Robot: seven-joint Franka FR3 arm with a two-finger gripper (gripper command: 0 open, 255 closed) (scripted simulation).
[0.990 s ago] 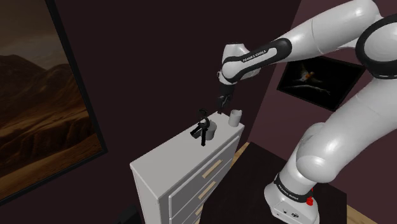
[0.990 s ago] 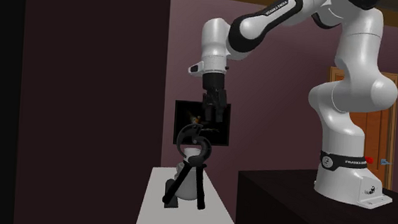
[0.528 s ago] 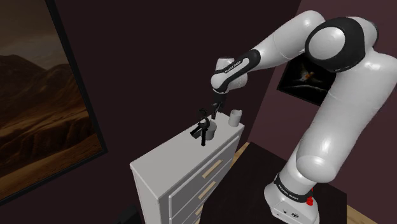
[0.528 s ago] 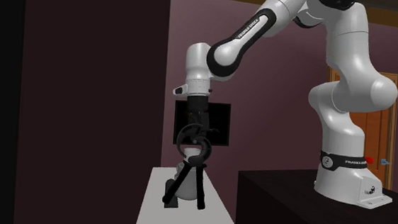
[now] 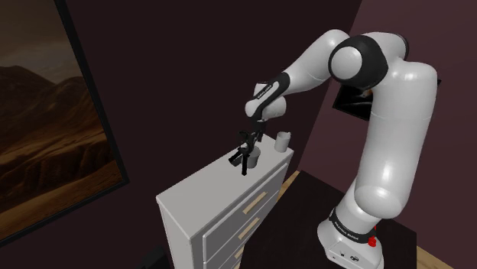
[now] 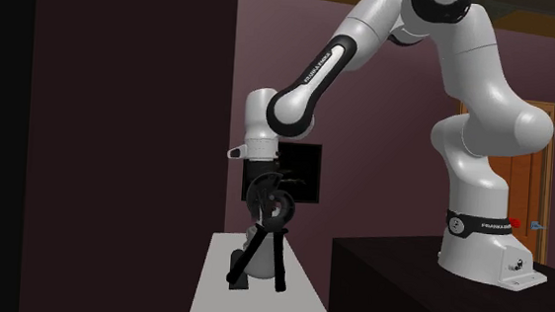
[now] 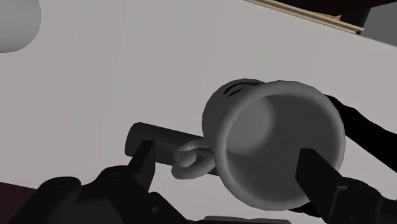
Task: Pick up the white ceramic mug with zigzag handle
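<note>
**Wrist view.** All-black two-finger gripper (image 7: 227, 158) poised over a white round mug with a kinked side handle (image 7: 273, 149), seen mouth-on. Claw released: fingers (image 7: 143, 162) stand apart w/ part of the mug btwn them. Neither clearly presses it, so nothing is grasped yet.

**Key relation.** Mug stands upright on the flat top of a white chest of drawers (image 5: 191, 200), directly under the claw, w/ its long axis along the approach line. The handle (image 7: 191, 159) sticks out toward one finger, w/ a gap btwn them. The other finger's tip sits over the mouth, inside the opposite rim. The closing line thus runs through handle and body alike. Judged likely that the jaws would meet handle on one side and wall on the other, unless the wrist turns first.

**Contents.** Mug bowl appears empty, plain grey inside.

**Shoulder view.** Mug (image 5: 253, 157) sits near the far end of the chest top. A black ring-and-legs object (image 5: 241, 153) is touching or just beside it; cannot tell which. A small white cup (image 5: 282, 140) stands apart, nearer the corner; contents cannot be told.

**Step judged.** Final lowering before the clench
</note>
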